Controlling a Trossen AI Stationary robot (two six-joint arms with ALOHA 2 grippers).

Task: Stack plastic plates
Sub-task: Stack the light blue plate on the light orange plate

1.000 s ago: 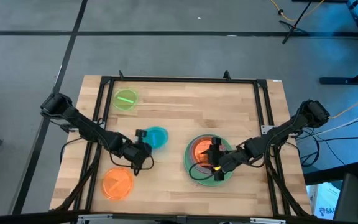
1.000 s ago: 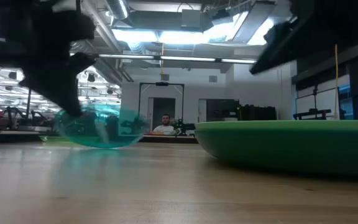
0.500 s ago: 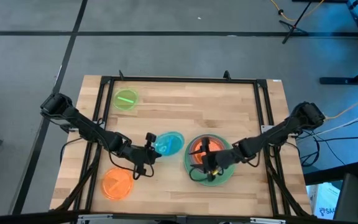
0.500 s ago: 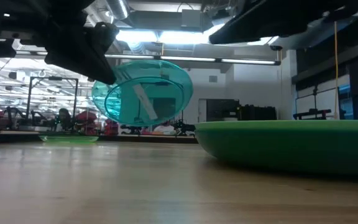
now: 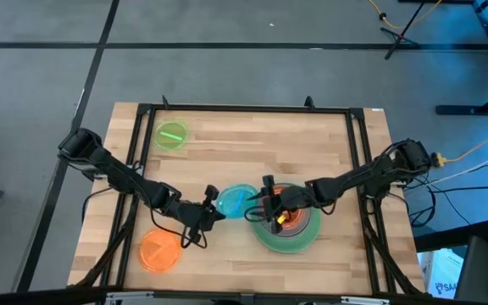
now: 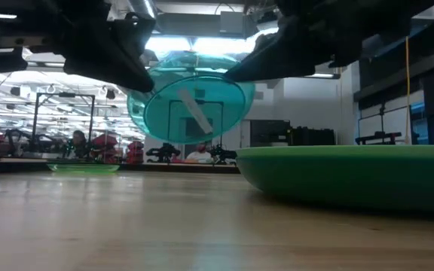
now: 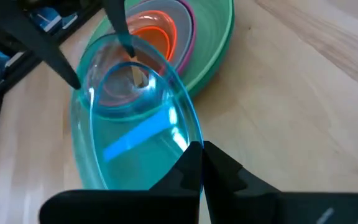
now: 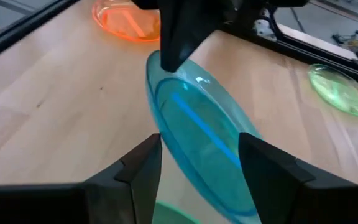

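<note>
The small translucent teal plate (image 5: pixel 237 202) hangs tilted in the air just left of the stack, clear of the table in the low view (image 6: pixel 194 105). My left gripper (image 5: pixel 213 204) is shut on its left rim. My right gripper (image 5: pixel 265 200) is open, with one finger on each side of the plate's right rim (image 8: pixel 229 155); whether they touch it I cannot tell. The stack (image 5: pixel 291 229) is a large green plate resting on the table, with a magenta plate and a small orange one (image 7: pixel 154 34) nested in it. My left gripper pinches the teal plate's rim (image 7: pixel 188 140) between its two fingers, on the side away from the stack. The fingers come at a slant from the table's left. The plate is lifted clear and tilted, with its far rim toward the stack.
A small lime plate (image 5: pixel 172 135) lies near the table's far left corner. A small orange plate (image 5: pixel 159 250) lies near the near left corner. A black frame (image 5: pixel 244 108) runs around the tabletop. Bare wood stretches across the far half of the table.
My left gripper has lifted the teal plate off the table and carried it to the right, toward the stack, and the plate has tipped. My right gripper has moved left from over the stack to the plate's right rim.
</note>
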